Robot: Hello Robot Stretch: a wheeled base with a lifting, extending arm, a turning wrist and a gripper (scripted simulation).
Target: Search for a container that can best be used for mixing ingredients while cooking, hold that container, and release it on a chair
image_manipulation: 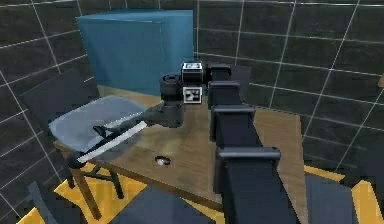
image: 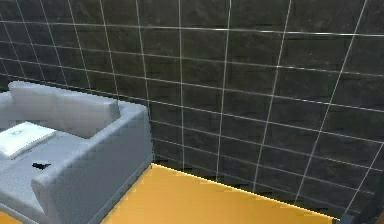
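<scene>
The tool is at a smooth pale-blue round bowl on the wooden desk. Can't tell if it's holding anything.

**Pale bowl at the surface's corner, dark chair behind**

A wide, shallow, pale grey-blue bowl lies mouth-up at the wooden surface's corner, toward the arm side view's left. Its rim reaches past the surface's edge. Whether it rests on the surface cannot be told. A dark chair stands just beyond that corner.

Ahead of me: dark tiled wall, orange floor, grey sofa at left. On my arm side: wooden bench, blue cabinet behind it.
</scene>
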